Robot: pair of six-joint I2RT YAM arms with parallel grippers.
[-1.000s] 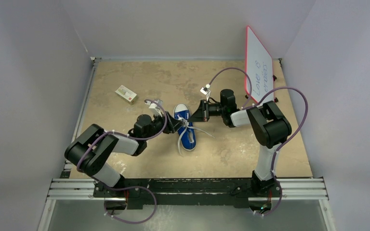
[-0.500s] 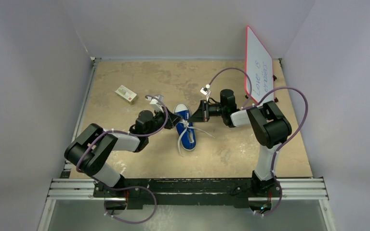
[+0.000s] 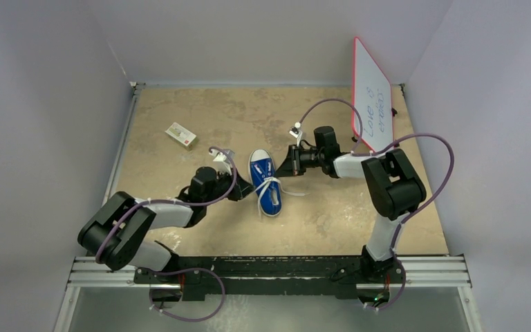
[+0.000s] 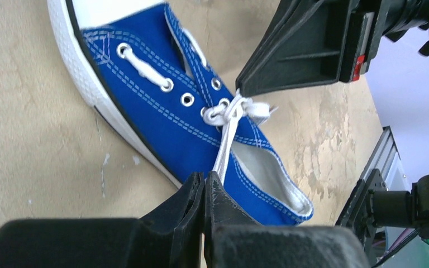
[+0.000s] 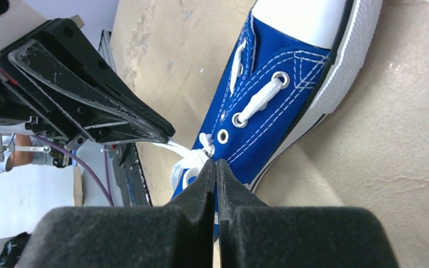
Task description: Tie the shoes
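Pinches a taut white lace (image 4: 226, 137) in the left gripper (image 4: 204, 180), jaws fully closed on it; sets the right gripper (image 5: 217, 163), jaws likewise pressed together, at the knot (image 4: 239, 106) of the blue sneaker (image 3: 271, 197) lying mid-table between both; cannot tell whether lace is caught there

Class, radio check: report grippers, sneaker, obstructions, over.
Left gripper, right gripper shut on laces. Sneaker sole-down, no bow yet. Small box well apart.

Sneaker (image 4: 162, 117) toe (white cap) in view at the top.
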